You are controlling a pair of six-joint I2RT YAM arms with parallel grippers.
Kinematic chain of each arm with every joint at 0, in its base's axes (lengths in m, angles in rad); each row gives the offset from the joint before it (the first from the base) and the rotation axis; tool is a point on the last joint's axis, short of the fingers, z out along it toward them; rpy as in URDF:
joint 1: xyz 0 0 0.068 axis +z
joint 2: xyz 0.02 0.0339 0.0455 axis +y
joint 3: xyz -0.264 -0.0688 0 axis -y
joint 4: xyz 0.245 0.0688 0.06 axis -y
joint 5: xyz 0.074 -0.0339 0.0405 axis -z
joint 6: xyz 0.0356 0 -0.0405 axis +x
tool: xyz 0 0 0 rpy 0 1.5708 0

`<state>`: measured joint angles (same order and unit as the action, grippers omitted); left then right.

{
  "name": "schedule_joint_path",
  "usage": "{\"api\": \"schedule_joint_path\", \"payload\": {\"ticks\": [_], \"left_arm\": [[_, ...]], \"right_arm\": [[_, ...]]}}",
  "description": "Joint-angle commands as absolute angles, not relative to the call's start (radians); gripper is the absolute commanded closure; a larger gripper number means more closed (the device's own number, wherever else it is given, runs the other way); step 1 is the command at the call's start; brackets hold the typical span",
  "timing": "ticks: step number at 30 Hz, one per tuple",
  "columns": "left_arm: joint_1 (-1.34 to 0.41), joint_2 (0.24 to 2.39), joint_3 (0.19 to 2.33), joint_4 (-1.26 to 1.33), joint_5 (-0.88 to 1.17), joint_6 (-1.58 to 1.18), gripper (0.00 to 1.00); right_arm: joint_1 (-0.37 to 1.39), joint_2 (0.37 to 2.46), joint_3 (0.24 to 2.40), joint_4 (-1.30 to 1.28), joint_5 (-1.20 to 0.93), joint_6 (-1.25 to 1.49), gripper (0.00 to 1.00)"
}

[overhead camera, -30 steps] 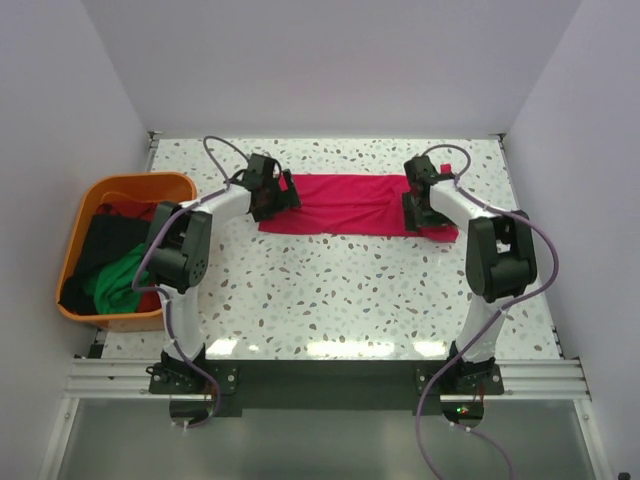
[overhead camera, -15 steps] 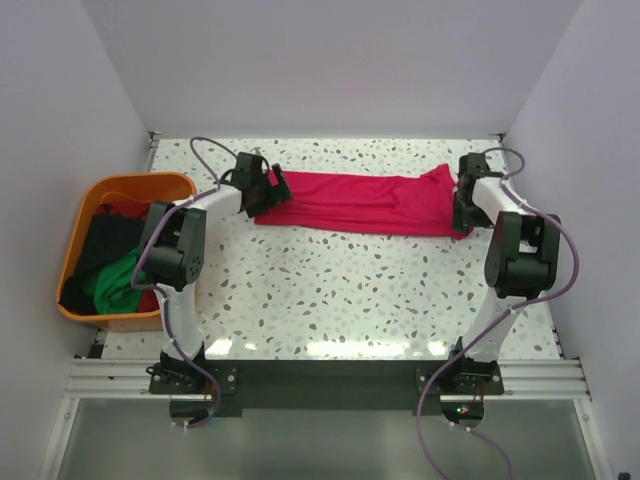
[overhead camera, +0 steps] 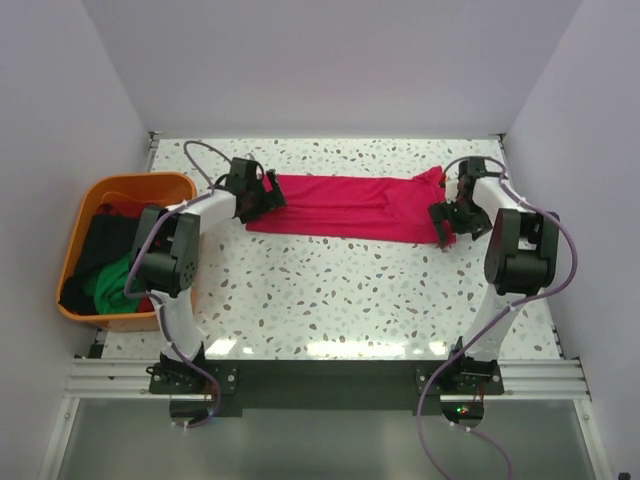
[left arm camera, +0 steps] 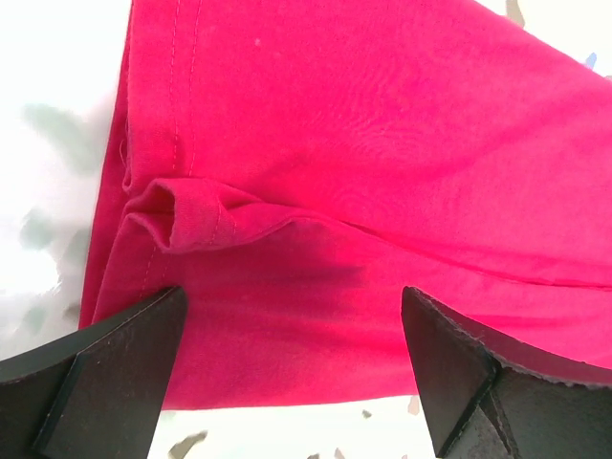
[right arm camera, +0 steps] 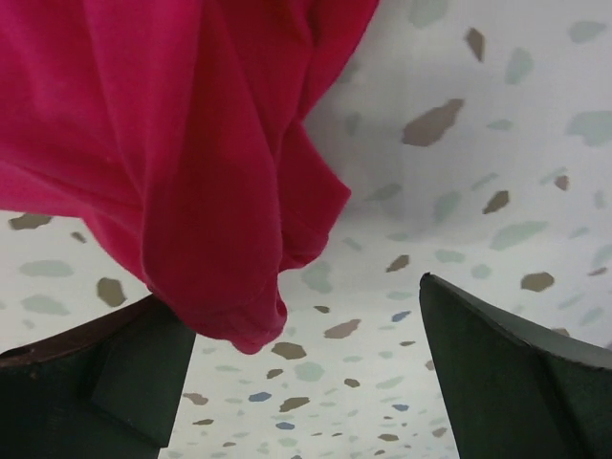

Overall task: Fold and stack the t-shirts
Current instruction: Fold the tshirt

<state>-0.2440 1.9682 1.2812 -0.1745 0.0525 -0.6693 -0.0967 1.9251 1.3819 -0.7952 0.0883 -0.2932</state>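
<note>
A crimson-pink t-shirt (overhead camera: pixel 350 205) lies folded into a long strip across the far part of the table. My left gripper (overhead camera: pixel 268 197) stands open over the strip's left end. In the left wrist view the cloth (left arm camera: pixel 363 172) with its sleeve hem fills the space between and beyond the fingers of the left gripper (left arm camera: pixel 292 373). My right gripper (overhead camera: pixel 443 222) is open at the right end. There a bunched corner of the shirt (right arm camera: pixel 172 143) hangs by the left finger of the right gripper (right arm camera: pixel 306 373), and bare table shows between the fingers. Green (overhead camera: pixel 115 280), black (overhead camera: pixel 105 240) and dark red (overhead camera: pixel 125 210) t-shirts lie heaped in the tub.
An orange plastic tub (overhead camera: pixel 135 185) stands at the left edge of the speckled table (overhead camera: pixel 330 290). White walls close in the table at the back and on both sides. Both arm bases are bolted at the near edge.
The right gripper swung out to the right and then came slightly nearer at the shirt's end. The left gripper drifted left. The strip now lies longer and a little further left.
</note>
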Motion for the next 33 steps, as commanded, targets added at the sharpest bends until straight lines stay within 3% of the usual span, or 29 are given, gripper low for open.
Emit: {"api": "schedule_joint_path", "payload": {"ticks": [1, 9, 15, 23, 29, 33], "left_arm": [[-0.224, 1.918, 1.177, -0.324, 0.015, -0.638, 0.0], [-0.232, 1.707, 1.089, -0.385, 0.034, -0.621, 0.0], [-0.239, 1.649, 1.164, -0.407, 0.012, -0.603, 0.0], [-0.239, 1.815, 1.301, -0.333, 0.072, -0.6, 0.0], [-0.241, 1.908, 1.286, -0.284, 0.063, -0.601, 0.0], [-0.255, 1.905, 1.163, -0.259, 0.08, -0.623, 0.0]], "right_arm": [[-0.098, 1.879, 1.41, -0.853, -0.081, -0.335, 0.01], [-0.078, 1.608, 1.373, -0.752, -0.296, -0.092, 0.01], [0.021, 1.537, 1.244, -0.618, -0.276, 0.201, 0.01], [0.058, 1.725, 1.288, -0.63, 0.046, 0.495, 0.01], [0.017, 1.893, 1.374, -0.565, -0.02, 0.497, 0.01], [0.017, 2.032, 1.491, -0.581, -0.063, 0.445, 0.01]]}}
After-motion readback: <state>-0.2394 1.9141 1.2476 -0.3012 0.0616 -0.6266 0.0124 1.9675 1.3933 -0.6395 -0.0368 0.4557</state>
